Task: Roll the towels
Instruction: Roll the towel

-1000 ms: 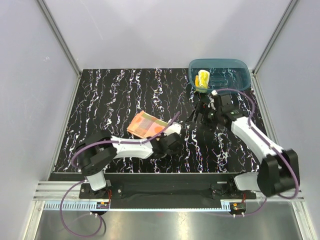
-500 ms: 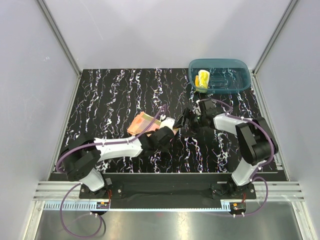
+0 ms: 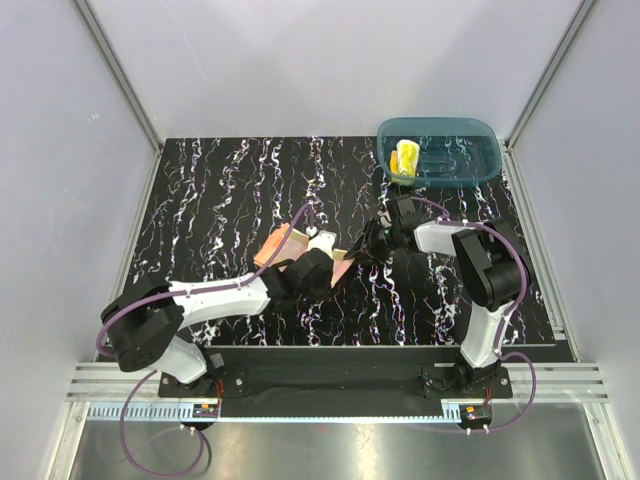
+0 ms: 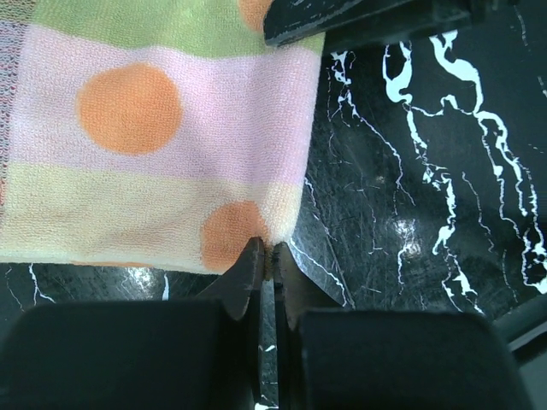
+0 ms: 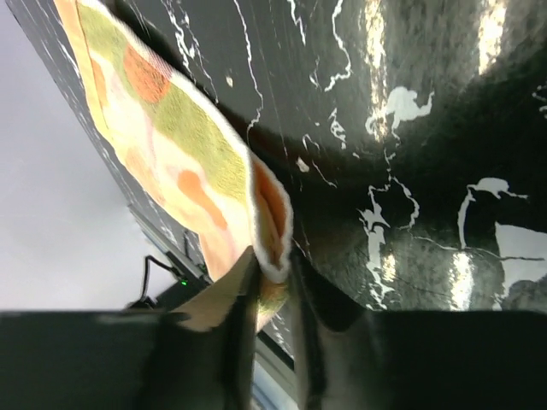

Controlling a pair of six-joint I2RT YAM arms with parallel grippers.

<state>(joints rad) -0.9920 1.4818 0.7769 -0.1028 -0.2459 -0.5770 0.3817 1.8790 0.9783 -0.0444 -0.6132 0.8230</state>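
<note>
The orange dotted towel [image 3: 279,244] lies mid-table between both arms. Up close its underside shows pink and green bands with orange dots [image 4: 154,128]. My left gripper [image 4: 267,252] is shut on the towel's near right corner. My right gripper [image 5: 272,273] is pinched on a folded edge of the same towel [image 5: 171,145], which hangs lifted off the black marbled table [image 3: 220,190]. In the top view the two grippers, left [image 3: 336,262] and right [image 3: 364,249], meet at the towel's right end. The yellow towel [image 3: 405,158] sits rolled in the teal tub [image 3: 470,135].
The teal tub stands at the table's back right corner. White walls and metal posts enclose the table on three sides. My right arm's dark finger [image 4: 367,17] crosses the top of the left wrist view.
My right arm swung left from near the tub to the towel's right end and closed its jaws on the towel edge. My left gripper kept its hold and rose slightly.
</note>
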